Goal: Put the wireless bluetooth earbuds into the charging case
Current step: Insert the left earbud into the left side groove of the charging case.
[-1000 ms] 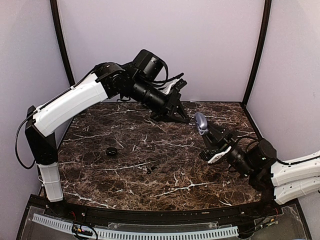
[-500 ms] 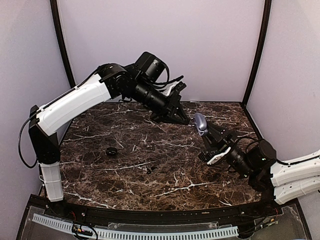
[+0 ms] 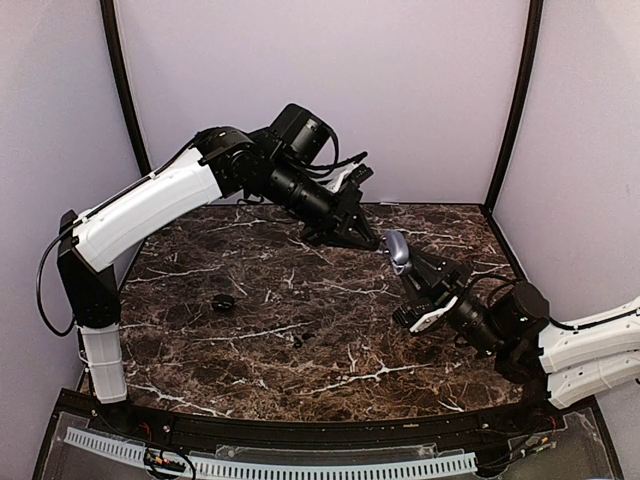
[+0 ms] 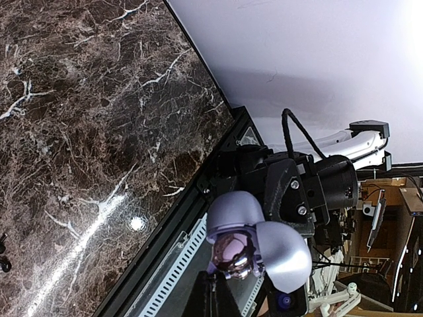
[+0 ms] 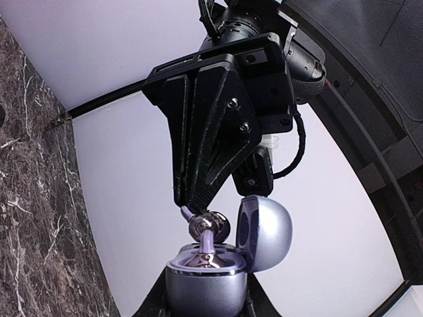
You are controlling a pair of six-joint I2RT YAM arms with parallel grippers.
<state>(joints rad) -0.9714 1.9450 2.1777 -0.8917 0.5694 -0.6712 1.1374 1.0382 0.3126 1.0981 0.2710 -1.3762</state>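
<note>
Pale purple earbud [image 5: 210, 228] hangs pinched at the tips of the left gripper [image 5: 190, 199], whose two black fingers are drawn together on its upper end. In the right wrist view its shiny rounded head sits just above the mouth of the charging case [image 5: 205, 285], and its thin stem points down into the opening. Whether the stem touches the inside of the case cannot be told.

The charging case is pale purple and rounded. Its lid [image 5: 266, 231] is swung open to the right and stands upright beside the bud. The right gripper [image 3: 405, 262] is clamped on the body of the case, one finger on either side, and holds it in the air with the opening facing the left arm.

In the top view the left gripper [image 3: 368, 240] and the charging case [image 3: 397, 248] meet above the far right part of the dark marble table [image 3: 250, 260], close to the far wall [image 3: 400, 100]. The left arm stretches across from the near left; the right arm comes in from the near right.

The left wrist view looks into the open case [image 4: 264, 246], with the earbud [image 4: 232, 254] at its mouth.

A small dark object [image 3: 222, 302] lies on the table to the left, well apart from both grippers.
</note>
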